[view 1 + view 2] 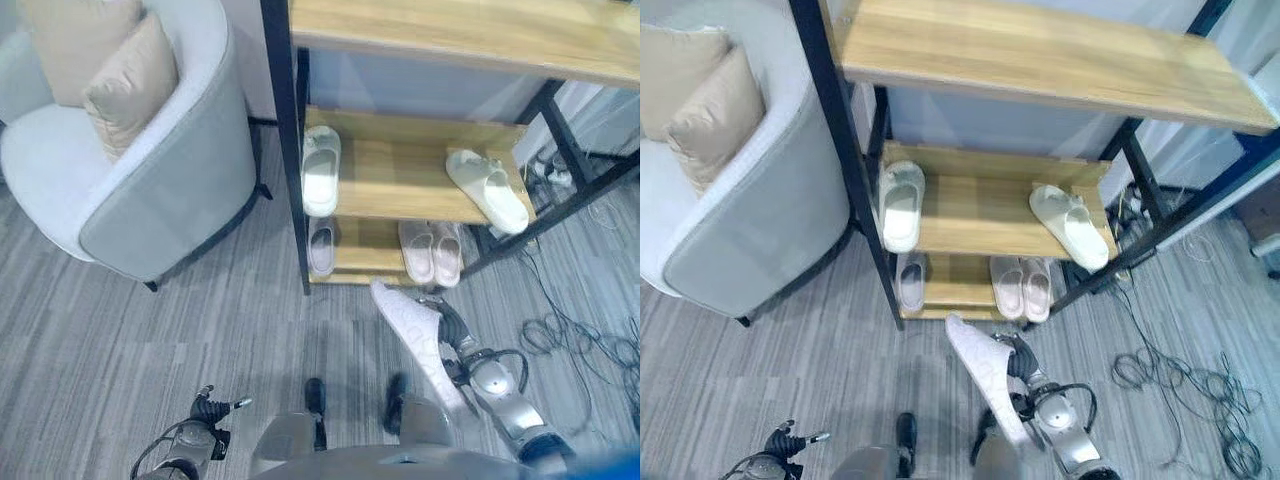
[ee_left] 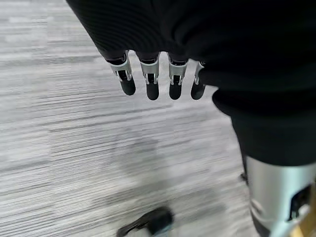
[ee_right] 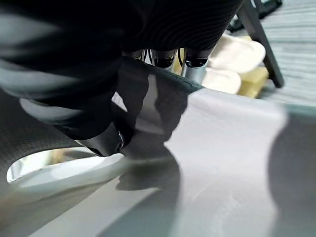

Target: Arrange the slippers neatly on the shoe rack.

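Grey carpet (image 1: 150, 340) with a fine streaked grain covers the floor. On the left stands a rounded armchair (image 1: 170, 190), pale grey outside with a lighter seat, and two beige cushions (image 1: 125, 85) lean against its back. Behind it runs a light wall (image 1: 250, 50). To the right, loose dark cables (image 1: 1180, 385) lie tangled on the carpet, trailing back toward the far corner. Soft, even light falls across the room.

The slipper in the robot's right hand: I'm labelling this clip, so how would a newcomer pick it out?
Start at the wooden shoe rack beside the grey armchair. On the floor side of its lowest shelf, the right hand pinches a pale slipper. Unlike the other slippers, it is off the shelves, sole turned upward.
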You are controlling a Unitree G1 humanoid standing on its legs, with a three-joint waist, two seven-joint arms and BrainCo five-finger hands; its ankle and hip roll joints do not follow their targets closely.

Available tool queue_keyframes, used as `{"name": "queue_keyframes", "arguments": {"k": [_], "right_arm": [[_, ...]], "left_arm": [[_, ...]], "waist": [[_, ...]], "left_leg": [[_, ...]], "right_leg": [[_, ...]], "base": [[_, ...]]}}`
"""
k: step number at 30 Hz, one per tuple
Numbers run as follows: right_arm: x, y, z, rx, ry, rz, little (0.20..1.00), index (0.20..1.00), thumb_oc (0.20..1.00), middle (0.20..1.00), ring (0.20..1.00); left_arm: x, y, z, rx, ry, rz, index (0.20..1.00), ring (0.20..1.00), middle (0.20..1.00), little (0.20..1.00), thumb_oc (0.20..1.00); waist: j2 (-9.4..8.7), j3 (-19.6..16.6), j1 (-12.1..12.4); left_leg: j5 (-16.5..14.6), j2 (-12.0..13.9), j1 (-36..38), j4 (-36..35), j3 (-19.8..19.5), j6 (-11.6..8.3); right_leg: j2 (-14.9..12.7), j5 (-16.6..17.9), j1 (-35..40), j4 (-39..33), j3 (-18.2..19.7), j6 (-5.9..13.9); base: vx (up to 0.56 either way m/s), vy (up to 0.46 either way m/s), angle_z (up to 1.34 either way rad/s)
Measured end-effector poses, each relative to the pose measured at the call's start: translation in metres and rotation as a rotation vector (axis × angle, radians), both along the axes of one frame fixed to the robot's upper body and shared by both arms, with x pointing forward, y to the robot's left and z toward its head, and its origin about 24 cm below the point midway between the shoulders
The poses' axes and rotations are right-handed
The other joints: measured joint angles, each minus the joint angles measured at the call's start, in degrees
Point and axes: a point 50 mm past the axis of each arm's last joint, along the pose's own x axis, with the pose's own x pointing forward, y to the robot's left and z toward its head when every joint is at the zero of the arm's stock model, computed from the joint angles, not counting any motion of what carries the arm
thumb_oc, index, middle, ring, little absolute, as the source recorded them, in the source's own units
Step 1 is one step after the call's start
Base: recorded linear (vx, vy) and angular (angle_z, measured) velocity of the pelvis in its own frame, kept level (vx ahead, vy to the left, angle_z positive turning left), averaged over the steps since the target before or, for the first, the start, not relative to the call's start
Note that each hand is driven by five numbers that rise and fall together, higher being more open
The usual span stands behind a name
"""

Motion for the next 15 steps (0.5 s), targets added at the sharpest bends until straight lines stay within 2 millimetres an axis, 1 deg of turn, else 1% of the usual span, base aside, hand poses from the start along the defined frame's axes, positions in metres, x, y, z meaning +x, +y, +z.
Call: {"name": "queue_keyframes", "arguments": {"k": [1, 2, 3, 4, 5, 6, 7, 8, 9, 10, 12, 13, 15], "right_arm": [[0.005, -0.001, 0.004, -0.029, -0.019, 0.02, 0.2, 0.2, 0.2, 0.2, 0.2], [0.019, -0.005, 0.014, -0.072, -0.062, 0.046, 0.2, 0.2, 0.2, 0.2, 0.2], [0.033, -0.011, 0.021, -0.113, -0.094, 0.048, 0.2, 0.2, 0.2, 0.2, 0.2], [0.055, -0.012, 0.037, -0.142, -0.15, 0.046, 0.2, 0.2, 0.2, 0.2, 0.2], [0.066, -0.01, 0.046, -0.147, -0.187, 0.047, 0.2, 0.2, 0.2, 0.2, 0.2], [0.071, -0.01, 0.052, -0.156, -0.208, 0.043, 0.2, 0.2, 0.2, 0.2, 0.2], [0.081, -0.011, 0.063, -0.168, -0.253, 0.034, 0.2, 0.2, 0.2, 0.2, 0.2], [0.085, -0.012, 0.069, -0.181, -0.278, 0.028, 0.2, 0.2, 0.2, 0.2, 0.2], [0.097, -0.012, 0.086, -0.215, -0.343, 0.022, 0.2, 0.2, 0.2, 0.2, 0.2], [0.103, -0.011, 0.093, -0.22, -0.37, 0.019, 0.2, 0.2, 0.2, 0.2, 0.2], [0.121, -0.009, 0.114, -0.26, -0.434, 0.025, 0.2, 0.2, 0.2, 0.2, 0.2], [0.132, -0.01, 0.132, -0.272, -0.486, 0.0, 0.2, 0.2, 0.2, 0.2, 0.2], [0.152, -0.02, 0.158, -0.326, -0.543, -0.072, 0.2, 0.2, 0.2, 0.2, 0.2]], "left_arm": [[0.011, -0.003, 0.003, -0.004, -0.038, -0.023, 1.0, 1.0, 1.0, 1.0, 1.0], [0.017, -0.015, 0.002, -0.023, -0.058, -0.06, 1.0, 1.0, 1.0, 1.0, 1.0], [0.03, -0.02, 0.006, -0.026, -0.1, -0.093, 1.0, 1.0, 1.0, 1.0, 1.0], [0.048, -0.026, 0.012, -0.034, -0.15, -0.118, 1.0, 1.0, 1.0, 1.0, 1.0], [0.053, -0.027, 0.014, -0.036, -0.167, -0.119, 1.0, 1.0, 1.0, 1.0, 1.0], [0.058, -0.027, 0.017, -0.036, -0.188, -0.115, 1.0, 1.0, 1.0, 1.0, 1.0], [0.064, -0.027, 0.02, -0.034, -0.208, -0.11, 1.0, 1.0, 1.0, 1.0, 1.0], [0.068, -0.026, 0.023, -0.037, -0.224, -0.106, 1.0, 1.0, 1.0, 1.0, 1.0], [0.08, -0.024, 0.03, -0.033, -0.267, -0.107, 1.0, 1.0, 1.0, 1.0, 1.0], [0.084, -0.024, 0.032, -0.032, -0.278, -0.106, 1.0, 1.0, 1.0, 1.0, 1.0], [0.088, -0.02, 0.036, -0.022, -0.294, -0.112, 1.0, 1.0, 1.0, 1.0, 1.0], [0.092, -0.018, 0.039, -0.015, -0.309, -0.106, 1.0, 1.0, 1.0, 1.0, 1.0], [0.095, -0.014, 0.043, -0.011, -0.339, -0.082, 1.0, 1.0, 1.0, 1.0, 1.0]], "waist": [[0.17, 2.19, 0.01], [1.97, 3.8, 0.23], [2.85, 4.97, -0.08], [2.47, 7.88, 0.3], [2.02, 9.12, 0.59], [1.36, 9.73, 0.51], [1.65, 10.12, 0.78], [1.57, 10.32, 0.98], [1.32, 11.65, 1.51], [1.22, 12.1, 1.77], [1.21, 12.15, 1.83], [1.28, 12.3, 2.28], [1.28, 12.47, 3.32]], "left_leg": [[-0.35, -0.52, -1.53, 1.53, -0.8, -0.54], [-0.72, 0.43, -4.35, 3.33, -1.55, -1.48], [-1.01, 1.1, -8.64, 5.51, -2.86, -2.17], [-0.37, 2.3, -12.43, 7.39, -4.04, -3.09], [-0.26, 2.81, -13.8, 8.41, -4.44, -3.4], [-0.8, 3.04, -15.42, 10.05, -4.9, -4.14], [-0.84, 3.32, -17.42, 11.17, -5.78, -4.29], [-0.85, 3.49, -18.74, 12.17, -5.94, -4.27], [-1.4, 3.75, -21.19, 14.57, -6.79, -4.85], [-1.53, 3.87, -22.12, 15.44, -7.05, -5.04], [-4.49, 4.2, -27.25, 21.24, -7.47, -5.72], [-5.6, 4.26, -30.1, 23.97, -7.88, -5.67], [-7.88, 4.46, -36.68, 31.54, -8.48, -6.46]], "right_leg": [[1.1, 0.21, 1.46, -2.13, -0.4, -1.8], [1.98, 0.72, 0.21, -2.81, -0.97, -2.51], [2.65, 0.83, -2.71, -1.87, -2.1, -3.49], [3.54, 0.51, -6.0, 0.07, -3.49, -5.01], [3.73, -0.34, -7.53, 2.13, -3.79, -6.09], [3.63, -1.57, -9.5, 4.53, -3.9, -6.84], [3.63, -2.44, -11.39, 6.62, -4.65, -7.26], [3.47, -3.15, -12.79, 8.5, -4.81, -7.3], [3.31, -4.94, -15.5, 12.07, -4.93, -8.36], [3.28, -5.51, -16.65, 13.4, -4.96, -8.73], [2.71, -8.56, -21.49, 19.33, -4.77, -9.53], [2.35, -10.06, -24.4, 22.76, -4.84, -9.82], [1.54, -13.19, -30.54, 30.15, -4.86, -11.46]], "base": [[-0.12, -0.256, 0.37], [-0.14, -0.293, 0.44], [-0.13, -0.262, 0.42], [-0.07, -0.133, 0.42], [-0.09, -0.147, 0.26], [-0.04, -0.052, 0.23], [-0.06, -0.086, 0.24], [-0.04, -0.064, 0.34], [0.02, -0.114, 0.23], [-0.03, -0.062, 0.19], [0.0, -0.064, 0.09], [0.04, -0.082, 0.14], [-0.01, -0.051, 0.13]]}}
